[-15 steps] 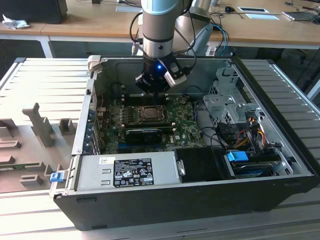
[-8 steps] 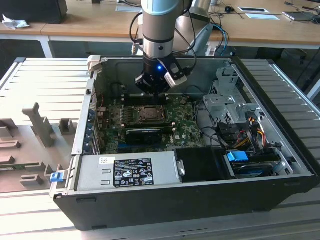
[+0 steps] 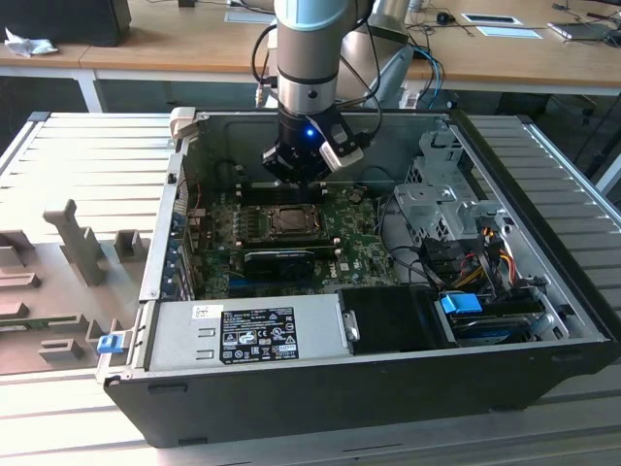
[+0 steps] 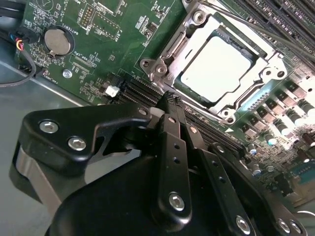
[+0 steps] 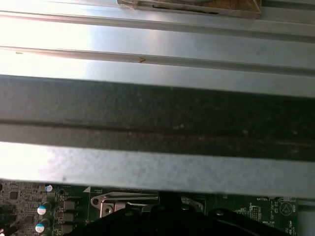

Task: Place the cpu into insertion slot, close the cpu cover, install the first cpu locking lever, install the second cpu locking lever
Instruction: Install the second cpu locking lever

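Observation:
The cpu (image 4: 214, 69) lies flat in the insertion slot (image 3: 289, 221), its pale silvery face showing through the window of the cpu cover (image 4: 170, 51). The cover lies down over the chip. A thin wire lever (image 4: 268, 33) runs along one side of the socket; I cannot tell whether it is latched. My gripper (image 4: 170, 98) hangs just above the board beside the socket, its black fingers (image 4: 175, 147) pressed together with nothing between them. In the exterior view the gripper (image 3: 297, 178) sits over the socket's far edge. The socket frame (image 5: 115, 202) peeks out under the case wall in the first wrist view.
The open computer case (image 3: 543, 291) stands on a ribbed metal table (image 3: 87, 165). Inside, a grey power supply box (image 3: 247, 335) is at the front. A long black expansion card (image 3: 279, 260) lies just in front of the socket, and a drive cage with cables (image 3: 456, 223) is at the exterior view's right.

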You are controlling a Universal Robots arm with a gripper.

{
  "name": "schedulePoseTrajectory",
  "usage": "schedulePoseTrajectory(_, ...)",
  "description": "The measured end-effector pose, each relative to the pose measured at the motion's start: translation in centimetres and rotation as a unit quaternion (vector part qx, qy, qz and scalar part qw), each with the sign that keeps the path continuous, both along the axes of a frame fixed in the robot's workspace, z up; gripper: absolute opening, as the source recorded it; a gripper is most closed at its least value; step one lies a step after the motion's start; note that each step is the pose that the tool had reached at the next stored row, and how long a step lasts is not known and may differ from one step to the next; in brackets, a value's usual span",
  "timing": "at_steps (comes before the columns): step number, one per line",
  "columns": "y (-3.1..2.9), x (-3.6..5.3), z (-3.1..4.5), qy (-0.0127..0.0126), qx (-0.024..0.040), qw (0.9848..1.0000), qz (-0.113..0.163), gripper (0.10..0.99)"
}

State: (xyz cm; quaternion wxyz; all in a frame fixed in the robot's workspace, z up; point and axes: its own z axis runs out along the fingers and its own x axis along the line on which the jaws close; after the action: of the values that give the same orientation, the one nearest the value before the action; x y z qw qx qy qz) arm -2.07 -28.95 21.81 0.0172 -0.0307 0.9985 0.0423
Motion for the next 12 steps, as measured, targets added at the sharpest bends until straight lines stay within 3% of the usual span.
schedulePoseTrajectory(12,-0.13,0.00,0.68,-0.0001,0.0001,1.0000,0.000,0.106)
